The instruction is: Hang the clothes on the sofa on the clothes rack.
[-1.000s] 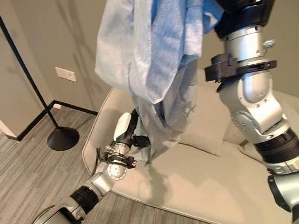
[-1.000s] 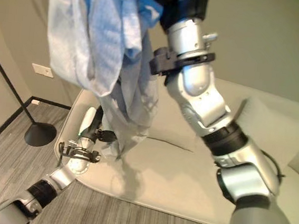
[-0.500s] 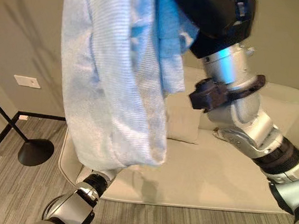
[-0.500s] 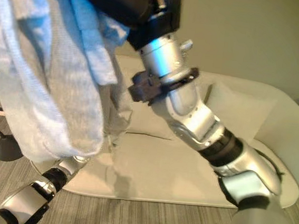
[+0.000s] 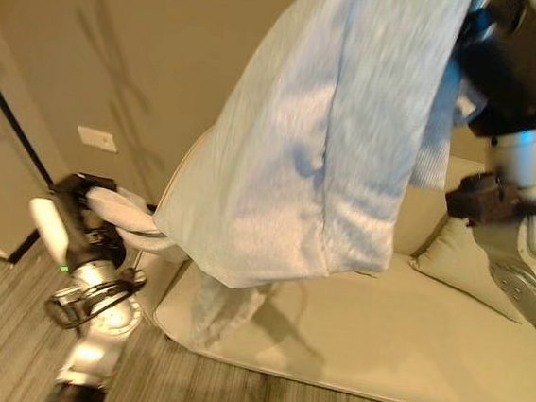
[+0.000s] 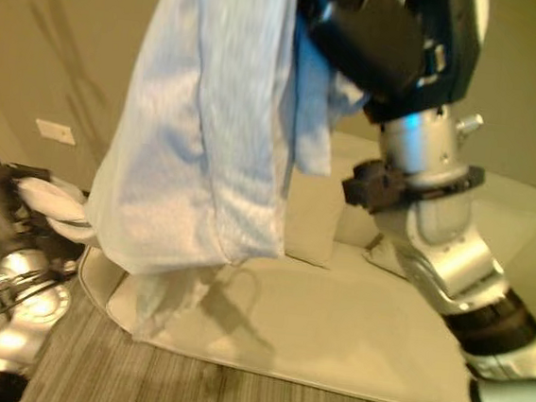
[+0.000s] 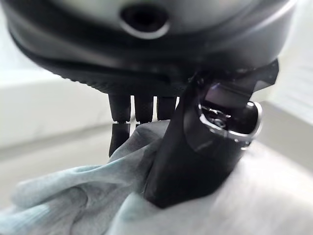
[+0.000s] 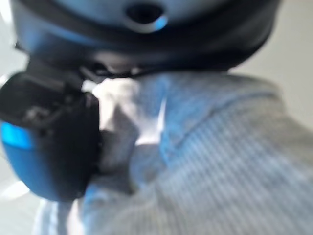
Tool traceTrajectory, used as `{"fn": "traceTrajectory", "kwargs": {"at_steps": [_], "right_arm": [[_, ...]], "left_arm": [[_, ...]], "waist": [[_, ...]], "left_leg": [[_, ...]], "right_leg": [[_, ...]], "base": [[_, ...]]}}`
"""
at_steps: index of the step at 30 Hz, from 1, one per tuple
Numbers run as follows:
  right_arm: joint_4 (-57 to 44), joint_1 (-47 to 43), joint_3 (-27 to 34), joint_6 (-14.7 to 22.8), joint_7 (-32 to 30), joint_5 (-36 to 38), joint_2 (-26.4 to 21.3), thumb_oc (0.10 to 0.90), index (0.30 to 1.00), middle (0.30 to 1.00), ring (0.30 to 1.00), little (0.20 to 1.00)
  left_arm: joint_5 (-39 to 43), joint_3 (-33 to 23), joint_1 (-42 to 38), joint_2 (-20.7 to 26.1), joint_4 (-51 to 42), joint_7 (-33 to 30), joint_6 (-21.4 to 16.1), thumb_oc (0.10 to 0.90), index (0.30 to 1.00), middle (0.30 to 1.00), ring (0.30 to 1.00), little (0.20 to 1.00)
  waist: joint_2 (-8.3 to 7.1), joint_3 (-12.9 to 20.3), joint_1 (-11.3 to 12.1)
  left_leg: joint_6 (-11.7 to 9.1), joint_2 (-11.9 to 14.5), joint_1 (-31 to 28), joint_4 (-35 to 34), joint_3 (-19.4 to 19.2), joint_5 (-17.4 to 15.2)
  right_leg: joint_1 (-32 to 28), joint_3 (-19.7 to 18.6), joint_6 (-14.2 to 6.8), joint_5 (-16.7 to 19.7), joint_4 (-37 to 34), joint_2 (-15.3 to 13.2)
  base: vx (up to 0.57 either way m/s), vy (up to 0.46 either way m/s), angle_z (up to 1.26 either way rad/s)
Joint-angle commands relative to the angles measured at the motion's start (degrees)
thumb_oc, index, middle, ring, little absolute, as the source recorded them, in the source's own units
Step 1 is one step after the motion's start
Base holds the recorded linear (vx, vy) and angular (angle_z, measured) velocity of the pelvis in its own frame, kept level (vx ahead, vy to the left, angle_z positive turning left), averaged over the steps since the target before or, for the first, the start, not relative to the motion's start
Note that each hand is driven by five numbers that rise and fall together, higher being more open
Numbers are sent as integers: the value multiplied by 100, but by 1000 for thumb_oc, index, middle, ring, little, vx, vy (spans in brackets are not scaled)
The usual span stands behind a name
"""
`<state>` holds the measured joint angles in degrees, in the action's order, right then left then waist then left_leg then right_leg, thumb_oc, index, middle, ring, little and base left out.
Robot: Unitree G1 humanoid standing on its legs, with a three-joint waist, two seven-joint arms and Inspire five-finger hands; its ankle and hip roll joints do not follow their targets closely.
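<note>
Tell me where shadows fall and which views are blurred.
Left eye view: the shirt casts a shadow onto the sofa; thin streaks of shadow cross the wall. Right wrist view: shirt and right hand smeared. Left wrist view: background soft, left hand fairly sharp.

soft warm indoor light, wrist views blurred — shadows on wall (image 5: pixel 120 63)

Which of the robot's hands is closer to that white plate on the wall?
Left. The left hand sits low by the sofa's end, just below the wall plate, gripping the light blue garment. The right hand is high up across the room, holding the garment's top.
</note>
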<state>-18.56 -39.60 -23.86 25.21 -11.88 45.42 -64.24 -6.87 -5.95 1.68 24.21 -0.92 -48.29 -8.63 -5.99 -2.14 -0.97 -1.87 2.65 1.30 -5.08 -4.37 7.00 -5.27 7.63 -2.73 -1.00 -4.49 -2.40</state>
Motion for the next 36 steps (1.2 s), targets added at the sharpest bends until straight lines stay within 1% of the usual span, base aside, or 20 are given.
{"fn": "traceTrajectory", "kwargs": {"at_steps": [1,4,5,7,9,12,14,15,16,17,18,19,21,22,25,26,27,28,33,36], "right_arm": [[-26,-434,544,309,190,42,-345,400,300,300,300,300],[-22,-170,883,401,175,-44,-374,400,300,300,300,300],[-46,252,1180,419,108,-242,-157,400,300,300,300,300],[-126,439,1326,417,85,-331,-97,400,300,300,300,300],[-257,842,1637,400,62,-480,117,400,300,300,300,300],[-364,1254,2011,421,-99,-588,294,400,300,300,300,300],[-381,1484,2209,449,-193,-703,324,400,300,300,300,300],[-455,1871,2488,376,-324,-1010,459,400,300,300,300,300],[-544,2117,2748,325,-370,-1202,514,400,300,300,300,300],[-592,2342,3002,306,-456,-1387,608,400,300,300,300,300],[-630,2463,3105,224,-541,-1477,788,400,300,300,300,300],[-638,2476,3116,221,-542,-1479,793,400,300,300,300,300],[-600,2335,3136,165,-816,-1861,1116,400,300,300,300,300],[-595,2299,3102,163,-847,-1897,1135,400,300,300,300,300],[-719,2340,3233,164,-985,-2097,1433,400,300,300,300,300],[-678,2294,3270,172,-1037,-2171,1439,400,300,300,300,300],[-674,2284,3260,173,-1040,-2174,1437,400,300,300,300,300],[-741,2231,3227,182,-1014,-2170,1452,400,300,300,300,300],[-678,1960,2891,170,-1050,-2099,1397,400,300,300,300,300],[-672,1612,2601,190,-1236,-2144,1312,400,300,300,300,300]], "left_arm": [[-585,-186,-283,591,-339,-38,-592,400,300,300,300,300],[-606,-477,-102,494,-399,-218,-645,400,300,300,300,300],[-879,-689,-13,494,-491,-381,-653,400,300,300,300,300],[-952,-741,25,489,-543,-427,-676,400,300,300,300,300],[-911,-808,-44,445,-507,-589,-766,400,300,300,300,300],[-860,-693,-115,436,-366,-761,-801,400,300,300,300,300],[-934,-528,-77,449,-313,-768,-763,400,300,300,300,300],[-1010,-337,-106,401,-237,-572,-796,400,300,300,300,300],[-1106,-180,-149,441,-191,-511,-822,400,300,300,300,300],[-1134,-42,-204,504,-80,-514,-832,400,300,300,300,300],[-1100,7,-261,548,-35,-519,-843,400,300,300,300,300],[-1100,13,-263,553,-33,-520,-844,400,300,300,300,300],[-1144,-84,-325,754,-145,-493,-773,400,300,300,300,300],[-1146,-104,-322,764,-151,-492,-764,400,300,300,300,300],[-1288,-249,-280,859,-206,-517,-719,400,300,300,300,300],[-1277,-297,-170,819,-246,-491,-731,400,300,300,300,300],[-1275,-308,-161,815,-257,-486,-729,400,300,300,300,300],[-1159,-381,23,722,-289,-320,-714,400,300,300,300,300],[-469,-207,160,400,-153,164,-906,400,300,300,300,300],[-216,280,106,175,33,513,-956,400,300,300,300,300]], "waist": [[-17,244,329],[1,86,406],[34,57,354],[67,78,327],[236,68,190],[407,73,94],[441,152,85],[452,196,-36],[420,187,-64],[329,147,-77],[230,126,-75],[223,120,-66],[190,29,22],[160,7,5],[246,-32,-17],[260,-15,27],[257,2,28],[177,41,89],[-245,93,147],[-426,161,128]], "left_leg": [[-367,145,110,59,563,-389],[-471,76,384,190,879,-314],[-585,573,279,220,751,-229],[-639,797,188,202,746,-142],[-793,1534,-30,308,768,446],[-1004,2002,-123,161,946,1048],[-1032,1974,-232,118,1085,601],[-963,1857,-262,139,939,-420],[-895,1702,-266,313,917,-863],[-791,1456,-222,496,917,-1117],[-675,1240,-232,578,854,-1296],[-672,1236,-238,588,849,-1306],[-516,849,-289,639,539,-1435],[-499,819,-301,649,534,-1438],[-232,547,-289,581,396,-1342],[-37,347,-233,576,341,-1276],[-50,355,-207,570,333,-1253],[72,108,-170,600,268,-1237],[148,-300,-155,736,141,-1248],[198,-526,-133,751,203,-1216]], "right_leg": [[477,340,-175,-385,554,-249],[595,540,-163,-297,509,-368],[855,635,-258,-134,536,-624],[934,623,-303,-103,554,-680],[1179,595,-472,-79,825,-949],[1350,499,-663,-166,1364,-1239],[1447,362,-788,-178,1626,-1399],[1364,367,-905,-61,1653,-1683],[1302,333,-1008,156,1647,-1881],[1282,304,-1131,766,1591,-2160],[1232,278,-1227,1329,1478,-2396],[1222,275,-1227,1332,1469,-2398],[1253,670,-1227,2372,1197,-2892],[1204,684,-1227,2426,1123,-2912],[1222,849,-901,1406,1480,-2488],[1297,877,-660,485,1887,-1687],[1351,869,-625,459,1934,-1684],[1280,974,-409,-100,2082,-1004],[1165,541,-82,-429,1748,115],[938,353,18,-282,1150,231]], "base": [[-171,-15,38],[-223,128,59],[-262,338,81],[-144,309,36],[-102,476,24],[-17,447,42],[66,621,17],[83,576,6],[9,603,-5],[-30,463,-4],[-47,312,16],[-66,277,27],[-123,425,11],[-121,485,-19],[-170,491,-5],[-149,409,6],[-146,447,-6],[-77,210,2],[-70,126,-27],[-22,16,-21]]}}
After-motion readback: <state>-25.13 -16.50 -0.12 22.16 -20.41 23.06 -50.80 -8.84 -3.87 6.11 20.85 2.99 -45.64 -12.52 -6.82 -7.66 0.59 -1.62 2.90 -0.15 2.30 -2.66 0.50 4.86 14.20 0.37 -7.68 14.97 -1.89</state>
